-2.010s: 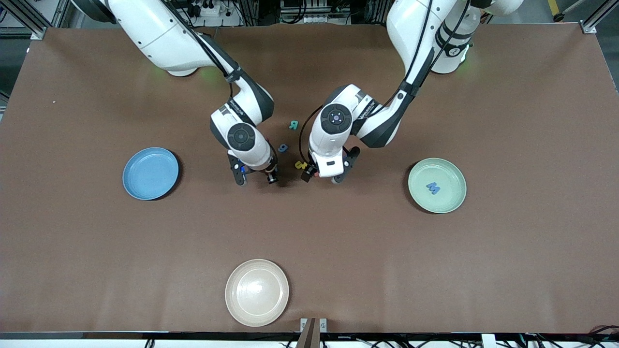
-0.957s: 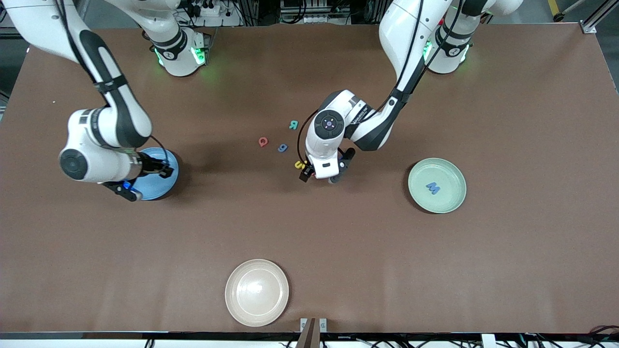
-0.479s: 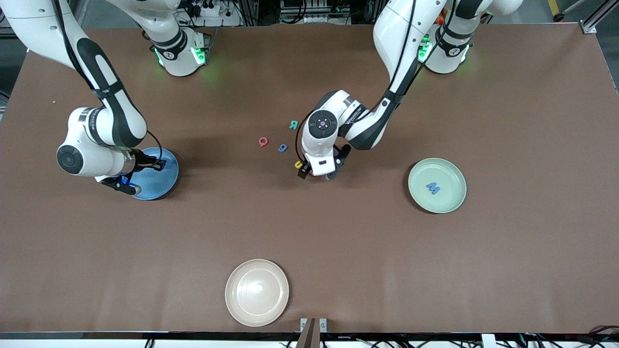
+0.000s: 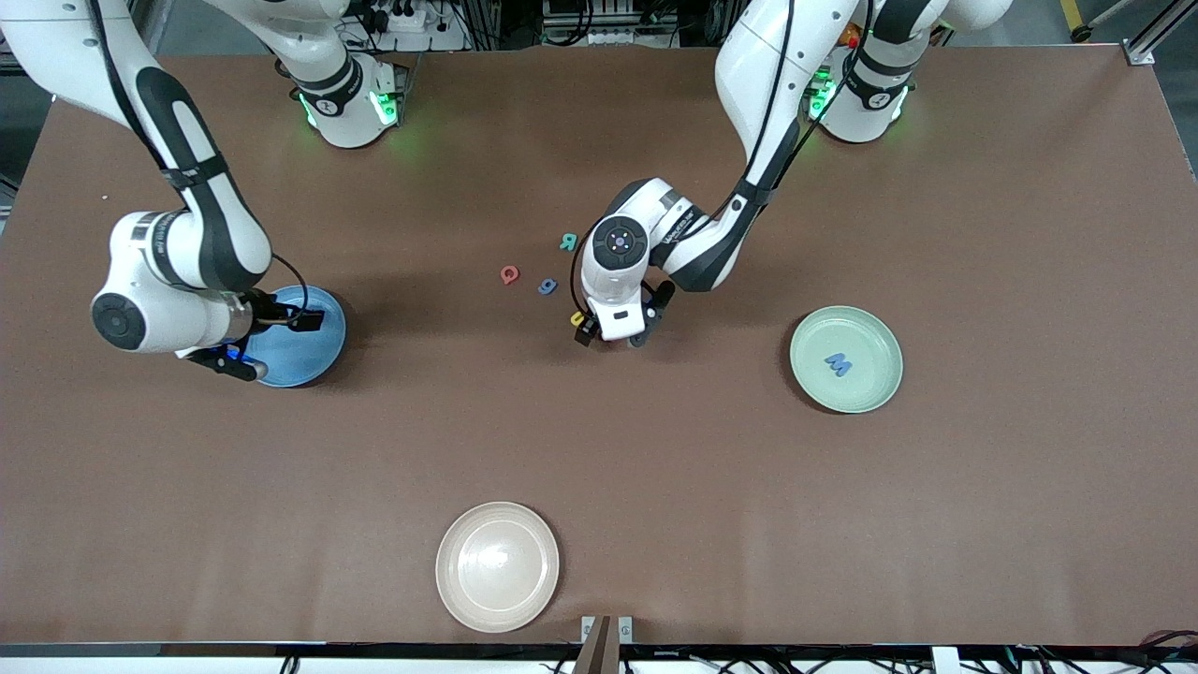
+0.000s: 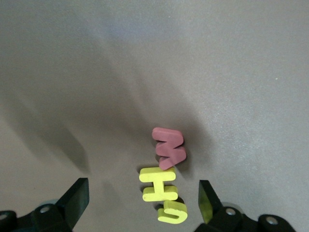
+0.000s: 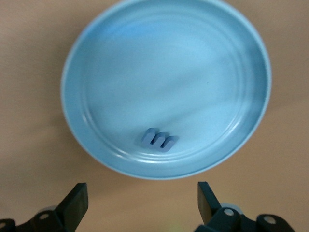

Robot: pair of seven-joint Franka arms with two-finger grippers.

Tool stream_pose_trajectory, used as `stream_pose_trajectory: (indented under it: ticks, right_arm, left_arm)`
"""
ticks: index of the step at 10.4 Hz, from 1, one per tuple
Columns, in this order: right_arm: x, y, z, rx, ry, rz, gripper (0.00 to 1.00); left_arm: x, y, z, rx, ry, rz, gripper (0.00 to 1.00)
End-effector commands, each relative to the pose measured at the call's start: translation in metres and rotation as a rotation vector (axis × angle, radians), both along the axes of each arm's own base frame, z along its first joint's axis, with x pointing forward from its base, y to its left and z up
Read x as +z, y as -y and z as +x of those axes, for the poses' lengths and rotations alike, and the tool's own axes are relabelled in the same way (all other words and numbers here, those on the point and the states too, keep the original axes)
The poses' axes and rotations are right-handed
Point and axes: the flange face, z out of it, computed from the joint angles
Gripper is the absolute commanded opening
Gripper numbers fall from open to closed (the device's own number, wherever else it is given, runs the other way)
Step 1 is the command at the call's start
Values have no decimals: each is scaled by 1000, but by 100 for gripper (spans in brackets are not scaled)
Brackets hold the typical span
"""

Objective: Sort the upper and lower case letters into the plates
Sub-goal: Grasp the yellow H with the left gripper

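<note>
Brown bench (image 4: 655, 487). Right hand (image 6: 140, 208) spread wide, over blue plate (image 4: 304, 351) at right arm's end; small blue m (image 6: 157, 140) lies in plate. Left hand (image 5: 142, 203) spread wide, low over mid bench, yellow H (image 5: 158, 184) and yellow S (image 5: 172, 212) between its fingers, pink M (image 5: 168, 147) touching H. Red Q (image 4: 508, 274), blue g (image 4: 547, 286), teal R (image 4: 568, 242) lie nearby. Green plate (image 4: 870, 393) holds blue M (image 4: 839, 364). Beige plate (image 4: 497, 566) nearest camera.

The right gripper (image 6: 140, 205) has swung from mid-frame to the blue plate (image 4: 318, 360) at the front view's left, opened, and left a blue m (image 6: 157, 139) in it. The left gripper (image 4: 613, 337) has edged slightly up-frame.
</note>
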Motion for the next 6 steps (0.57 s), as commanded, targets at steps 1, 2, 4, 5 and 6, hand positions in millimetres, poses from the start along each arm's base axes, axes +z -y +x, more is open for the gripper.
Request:
stream_pose_trajectory:
  ticks: [1, 2, 4, 5, 6]
  right_arm:
    - [24, -18, 18, 31, 31, 10, 100]
    - [30, -34, 24, 34, 50, -3, 100]
    - [36, -58, 30, -32, 64, -48, 100]
    - [40, -65, 31, -68, 65, -64, 100]
    - [40, -77, 30, -92, 60, -82, 100]
  left_arm:
    - [-7, 5, 3, 29, 13, -21, 97]
    - [-7, 5, 3, 30, 17, -24, 95]
    - [-6, 6, 5, 33, 32, -37, 92]
    - [-9, 6, 5, 33, 30, -35, 90]
    - [-9, 6, 5, 34, 31, -36, 89]
